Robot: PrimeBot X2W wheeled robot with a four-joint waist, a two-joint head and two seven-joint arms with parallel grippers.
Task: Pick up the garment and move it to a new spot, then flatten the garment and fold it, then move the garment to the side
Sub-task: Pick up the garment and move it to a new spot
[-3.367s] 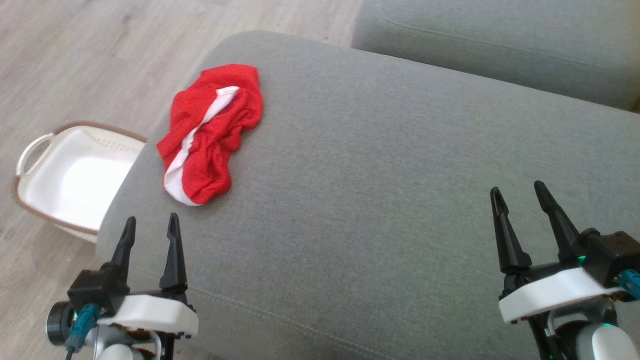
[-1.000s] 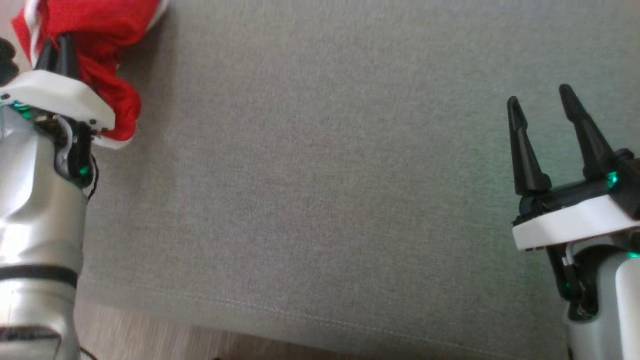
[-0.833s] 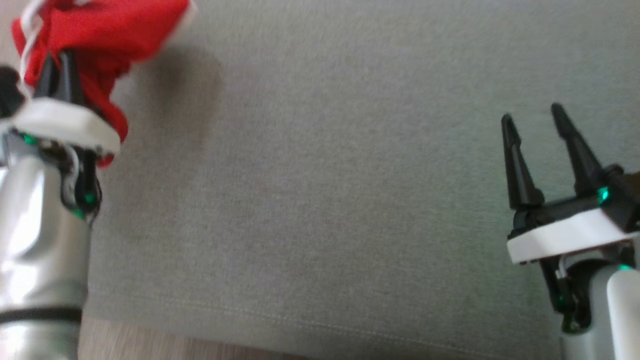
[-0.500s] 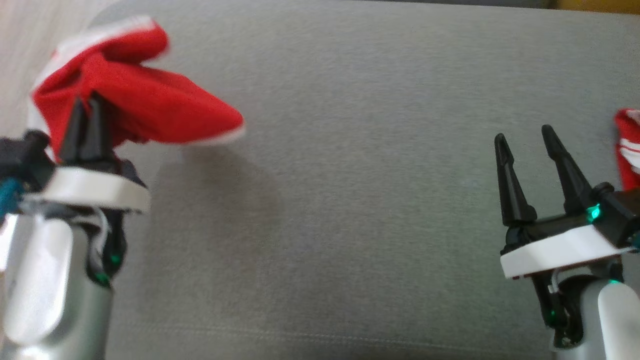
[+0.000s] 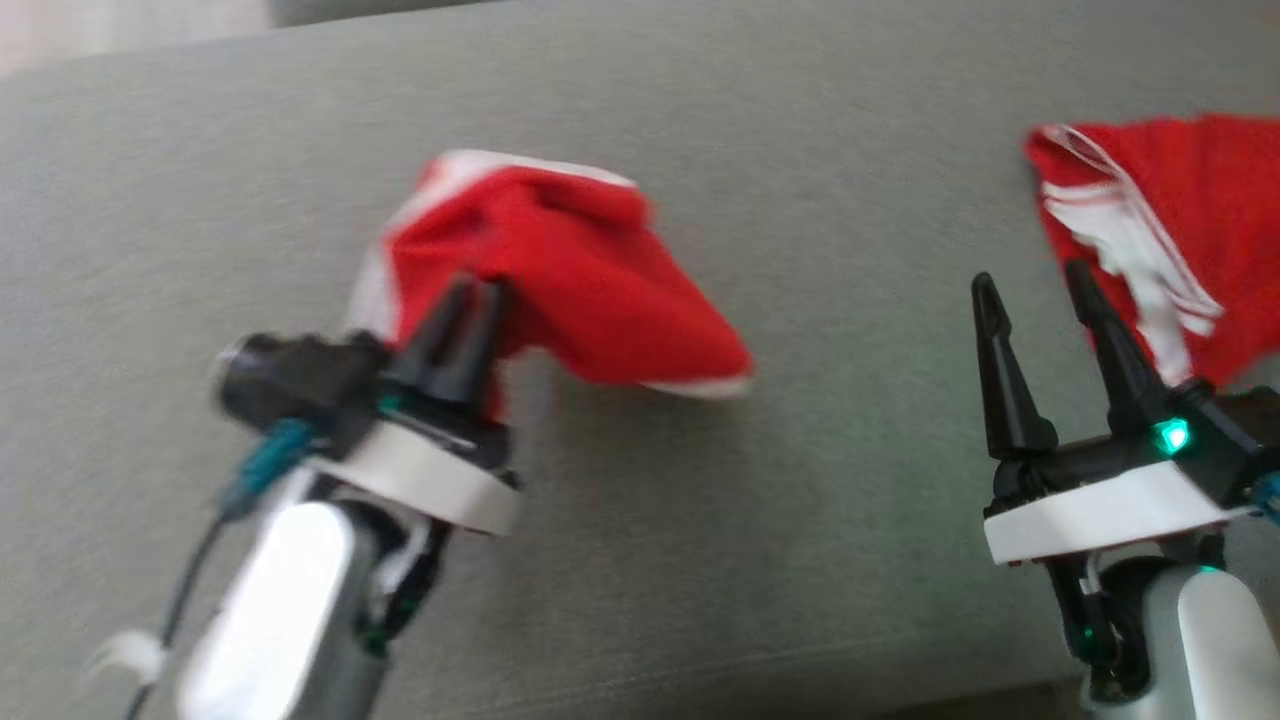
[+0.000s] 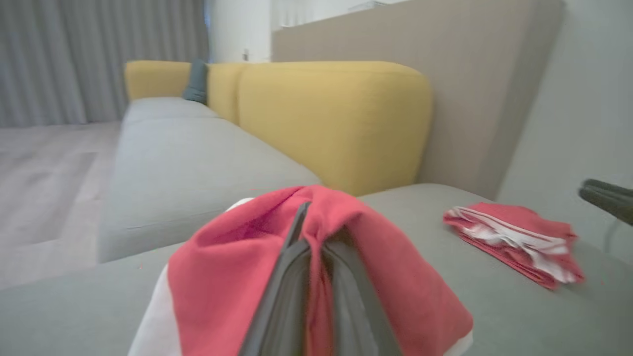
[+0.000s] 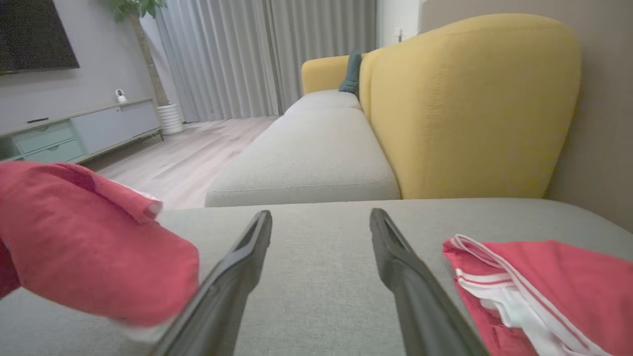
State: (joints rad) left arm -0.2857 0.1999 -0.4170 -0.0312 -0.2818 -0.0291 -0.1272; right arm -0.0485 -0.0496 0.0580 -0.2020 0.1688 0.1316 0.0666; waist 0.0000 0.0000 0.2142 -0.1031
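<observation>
Now, garment (image 5: 580, 270): red with white trim, bunched, held off the grey sofa seat (image 5: 800, 520) near its middle; a loose flap trails to the right
left gripper (image 5: 478, 292): fingers pressed together on a fold of the garment; cloth drapes down both sides of them in the left wrist view
right gripper (image 5: 1030, 275): fingers spread wide, nothing between them; it hovers over the seat
folded pile (image 5: 1170, 210): another red-and-white piece, lying flat just beyond the right gripper
risk, grip: only a pinch of fabric seems caught; a quick swing could shake it loose
risk, landing: set too far right, the garment could overlap the folded pile and disturb it; dropped in a bunch, it will be harder to flatten
risk, flap: the trailing edge may drag and tuck under itself
</observation>
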